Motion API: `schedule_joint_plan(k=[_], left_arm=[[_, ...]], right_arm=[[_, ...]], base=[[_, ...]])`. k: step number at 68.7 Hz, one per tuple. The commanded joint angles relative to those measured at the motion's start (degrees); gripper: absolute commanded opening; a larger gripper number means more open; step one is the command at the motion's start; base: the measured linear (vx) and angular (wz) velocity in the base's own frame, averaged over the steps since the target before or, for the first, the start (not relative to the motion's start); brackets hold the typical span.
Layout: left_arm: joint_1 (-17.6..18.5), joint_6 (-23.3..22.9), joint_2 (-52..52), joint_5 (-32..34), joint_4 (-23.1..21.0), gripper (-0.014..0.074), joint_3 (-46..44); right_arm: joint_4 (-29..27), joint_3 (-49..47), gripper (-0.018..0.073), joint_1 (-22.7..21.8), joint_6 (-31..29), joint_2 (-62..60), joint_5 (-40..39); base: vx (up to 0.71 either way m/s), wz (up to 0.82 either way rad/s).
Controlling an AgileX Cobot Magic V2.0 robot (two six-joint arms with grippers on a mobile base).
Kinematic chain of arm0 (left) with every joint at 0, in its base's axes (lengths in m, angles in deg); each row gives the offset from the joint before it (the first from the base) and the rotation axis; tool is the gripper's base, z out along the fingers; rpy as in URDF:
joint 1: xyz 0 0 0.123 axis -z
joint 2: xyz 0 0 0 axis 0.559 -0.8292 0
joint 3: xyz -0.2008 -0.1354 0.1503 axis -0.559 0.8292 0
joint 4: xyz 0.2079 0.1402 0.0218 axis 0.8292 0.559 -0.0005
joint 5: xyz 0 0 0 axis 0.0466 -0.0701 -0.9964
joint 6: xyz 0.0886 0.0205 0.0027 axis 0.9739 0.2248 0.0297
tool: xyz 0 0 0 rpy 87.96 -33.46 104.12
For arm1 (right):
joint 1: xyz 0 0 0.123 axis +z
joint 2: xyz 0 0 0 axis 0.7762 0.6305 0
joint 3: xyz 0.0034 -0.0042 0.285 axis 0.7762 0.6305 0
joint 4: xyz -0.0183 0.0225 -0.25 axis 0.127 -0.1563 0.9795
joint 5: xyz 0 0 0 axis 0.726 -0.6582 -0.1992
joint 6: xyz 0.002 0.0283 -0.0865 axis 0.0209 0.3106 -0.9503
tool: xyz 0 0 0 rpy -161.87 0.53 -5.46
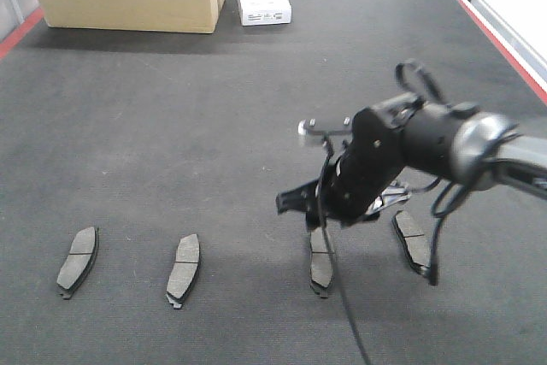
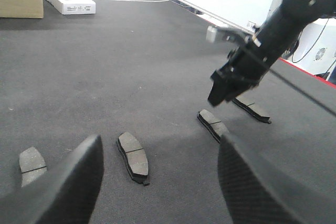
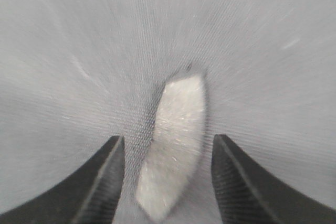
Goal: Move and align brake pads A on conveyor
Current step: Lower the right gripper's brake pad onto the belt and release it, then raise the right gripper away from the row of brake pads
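Four brake pads (image 1: 78,258) are laid in a near row across the conveyor (image 1: 214,126). The right claw (image 3: 167,182) is held wide open over the third pad (image 1: 320,261), nothing gripped. The left claw (image 2: 157,182) is likewise spread open and empty.

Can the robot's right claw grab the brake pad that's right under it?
Probably yes. The right claw is open, with the third brake pad lying between its fingers on the conveyor, and nothing sits in the way.
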Motion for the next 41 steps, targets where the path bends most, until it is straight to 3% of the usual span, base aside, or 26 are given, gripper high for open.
schedule_joint_plan(k=[1,16,41], left_arm=[[0.2,0.0,-0.7,4.5,-0.3,0.0465,-1.3],[0.2,0.0,-0.7,4.5,-0.3,0.0465,-1.3],[0.2,0.0,-0.7,4.5,-0.3,0.0465,-1.3]], right_arm=[[5.2,-0.8,0.0379,0.0,3.0,-6.9,-1.1],[12.6,11.5,0.0379,0.0,5.3,-24.8,-7.5],[12.5,28.2,0.0379,0.0,2.5,-53.2,-9.2]], base=[[0.0,0.0],[0.0,0.0],[0.0,0.0]])
